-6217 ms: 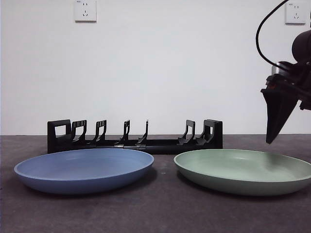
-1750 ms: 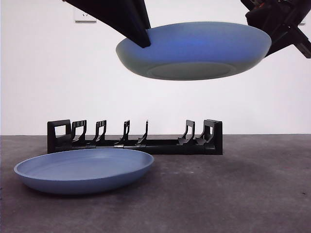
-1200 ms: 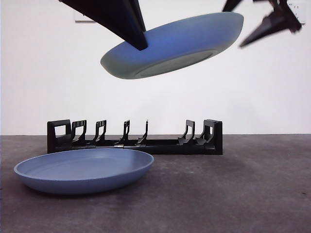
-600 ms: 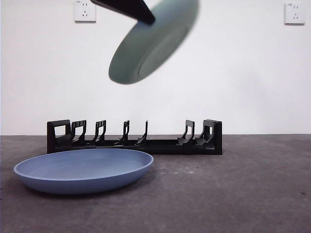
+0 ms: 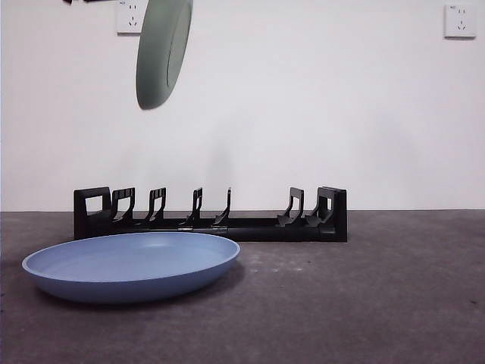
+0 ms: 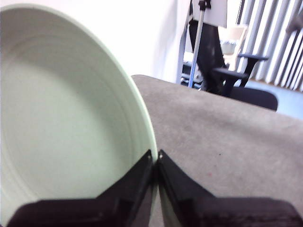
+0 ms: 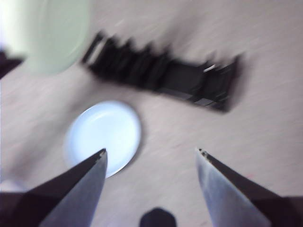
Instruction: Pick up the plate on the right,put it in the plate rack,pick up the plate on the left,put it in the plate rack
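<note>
— So, where do you stand?
— My left tool [image 6: 155, 158] is clamped on the green plate's [image 5: 163, 49] rim, holding it on edge high above the plate rack [image 5: 211, 214] — nothing slotted yet. The blue plate [image 5: 130, 265] waits on the dark bench [image 5: 364, 303]. My right tool [image 7: 150, 158], jaws apart, hangs overhead. White wall, sockets [image 5: 133, 17].

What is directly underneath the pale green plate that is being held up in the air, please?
The pale green round plate, clamped on edge by the left gripper, hangs above the long black plastic plate rack. Every rack slot shows empty.
</note>
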Controlling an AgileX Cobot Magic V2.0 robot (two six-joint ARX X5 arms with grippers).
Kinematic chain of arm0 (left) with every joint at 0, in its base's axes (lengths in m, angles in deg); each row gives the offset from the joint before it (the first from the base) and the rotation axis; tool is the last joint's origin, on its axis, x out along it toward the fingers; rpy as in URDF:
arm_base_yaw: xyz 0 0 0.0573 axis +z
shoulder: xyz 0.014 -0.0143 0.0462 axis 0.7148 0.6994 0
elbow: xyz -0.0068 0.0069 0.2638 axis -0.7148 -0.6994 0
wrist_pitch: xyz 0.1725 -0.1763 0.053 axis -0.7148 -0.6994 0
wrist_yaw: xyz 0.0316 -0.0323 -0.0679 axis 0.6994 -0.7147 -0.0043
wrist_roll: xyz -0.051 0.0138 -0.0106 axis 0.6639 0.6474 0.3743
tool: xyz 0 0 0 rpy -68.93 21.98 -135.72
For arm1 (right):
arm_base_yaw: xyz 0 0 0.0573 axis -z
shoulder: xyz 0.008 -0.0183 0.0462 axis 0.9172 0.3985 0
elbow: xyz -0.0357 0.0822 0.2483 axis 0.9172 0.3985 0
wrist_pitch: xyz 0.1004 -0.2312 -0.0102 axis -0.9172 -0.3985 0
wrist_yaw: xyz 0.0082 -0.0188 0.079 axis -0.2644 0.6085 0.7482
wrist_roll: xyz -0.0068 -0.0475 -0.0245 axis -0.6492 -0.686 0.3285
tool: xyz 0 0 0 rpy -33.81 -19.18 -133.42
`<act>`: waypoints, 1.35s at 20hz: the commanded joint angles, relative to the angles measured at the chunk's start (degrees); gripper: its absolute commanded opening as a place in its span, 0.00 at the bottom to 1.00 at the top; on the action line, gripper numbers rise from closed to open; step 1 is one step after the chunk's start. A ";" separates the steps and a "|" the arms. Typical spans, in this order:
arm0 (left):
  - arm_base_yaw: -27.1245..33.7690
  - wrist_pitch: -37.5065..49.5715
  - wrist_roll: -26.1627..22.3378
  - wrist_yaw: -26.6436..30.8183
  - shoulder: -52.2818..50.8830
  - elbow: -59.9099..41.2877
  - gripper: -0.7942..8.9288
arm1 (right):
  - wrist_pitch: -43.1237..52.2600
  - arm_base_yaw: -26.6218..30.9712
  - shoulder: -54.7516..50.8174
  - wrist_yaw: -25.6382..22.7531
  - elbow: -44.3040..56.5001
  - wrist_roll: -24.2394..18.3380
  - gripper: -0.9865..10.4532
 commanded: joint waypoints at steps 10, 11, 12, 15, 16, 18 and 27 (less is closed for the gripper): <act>6.47 7.87 4.22 -3.74 14.88 0.11 0.07 | 5.73 -5.70 0.02 2.40 21.92 -0.35 0.36; 6.54 8.31 4.28 -4.46 16.11 0.11 0.07 | 7.21 -6.47 0.02 2.43 24.00 0.04 0.36; 6.54 8.48 4.26 -4.52 16.87 0.11 0.07 | 8.48 -7.06 0.02 2.40 25.59 0.52 0.36; 6.54 9.66 4.26 -4.44 19.17 0.11 0.07 | 11.69 -9.16 0.02 2.38 29.46 1.42 0.36; 6.54 9.68 4.09 -4.15 19.47 0.11 0.07 | 11.80 -9.46 0.02 2.10 30.10 1.49 0.36; 6.69 9.73 3.58 -2.97 19.78 0.11 0.07 | 11.89 -9.51 0.04 1.29 30.49 1.49 0.36; 7.17 8.22 1.11 -0.33 20.11 0.11 0.07 | 13.03 -9.77 0.04 0.52 30.49 1.53 0.36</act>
